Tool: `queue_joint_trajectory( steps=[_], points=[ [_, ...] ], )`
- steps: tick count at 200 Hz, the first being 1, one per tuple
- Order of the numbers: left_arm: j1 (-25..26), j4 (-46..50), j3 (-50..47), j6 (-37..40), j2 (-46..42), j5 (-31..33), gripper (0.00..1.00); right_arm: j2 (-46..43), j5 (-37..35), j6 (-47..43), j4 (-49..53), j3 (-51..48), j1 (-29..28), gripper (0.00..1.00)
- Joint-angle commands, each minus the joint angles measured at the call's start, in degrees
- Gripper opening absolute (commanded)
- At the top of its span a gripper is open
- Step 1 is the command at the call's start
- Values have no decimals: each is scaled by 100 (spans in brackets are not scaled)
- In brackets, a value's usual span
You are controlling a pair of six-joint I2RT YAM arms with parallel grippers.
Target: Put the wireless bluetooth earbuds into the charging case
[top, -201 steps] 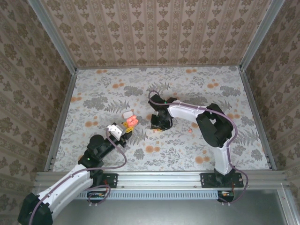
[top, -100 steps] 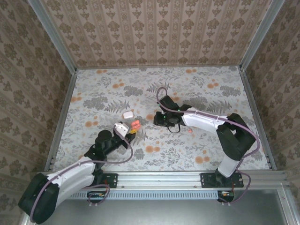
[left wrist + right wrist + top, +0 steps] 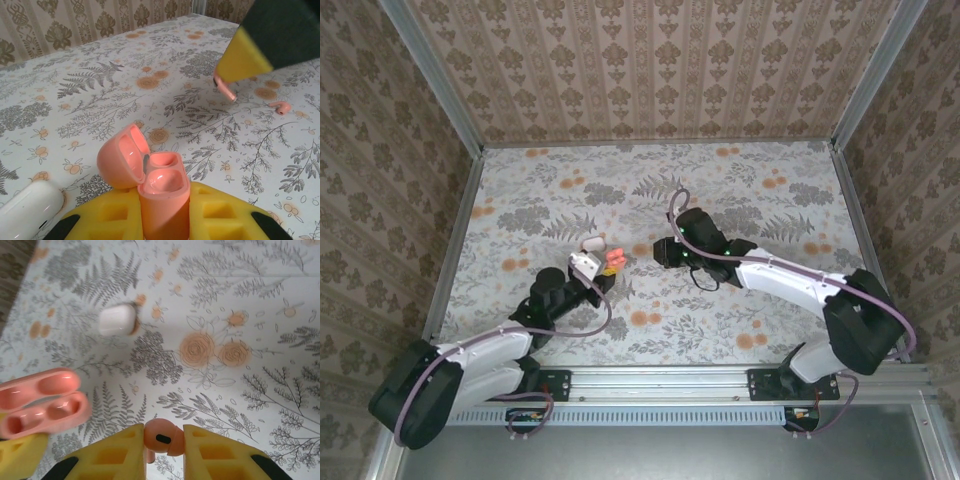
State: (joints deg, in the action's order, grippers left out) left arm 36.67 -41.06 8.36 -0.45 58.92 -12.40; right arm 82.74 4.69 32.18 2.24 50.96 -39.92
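The left gripper [image 3: 163, 216] pinches a salmon-pink plastic charging case [image 3: 161, 192] upright between its yellow foam pads, with the lid hinged open and both wells empty. Its wrist camera resolves something the overhead view does not: a second small pink earbud [image 3: 280, 106] lying loose on the floral-patterned table [image 3: 100, 100], just beyond the right arm's yellow pad. The right gripper [image 3: 164, 447] is pressed onto a small pink earbud [image 3: 161, 436], held above the table near the open case. A white rounded plastic case [image 3: 117, 320] lies apart on the surface. Overhead, the two grippers sit close together mid-table.
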Motion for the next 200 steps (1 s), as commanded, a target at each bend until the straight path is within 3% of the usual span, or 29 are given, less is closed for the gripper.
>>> queue_joint_trajectory(
  steps=[1, 106, 200],
  points=[
    [-15, -572, 216, -43, 224, -248, 14, -431, 85, -481, -650, -254, -7, 22],
    [-10, -1347, 508, 82, 1088, -952, 14, -857, 1269, -909, -2647, -886, -36, 21],
    [-15, -1765, 630, 148, 1283, -1308, 14, -602, 1580, -835, -3379, -950, -233, 21]
  ],
)
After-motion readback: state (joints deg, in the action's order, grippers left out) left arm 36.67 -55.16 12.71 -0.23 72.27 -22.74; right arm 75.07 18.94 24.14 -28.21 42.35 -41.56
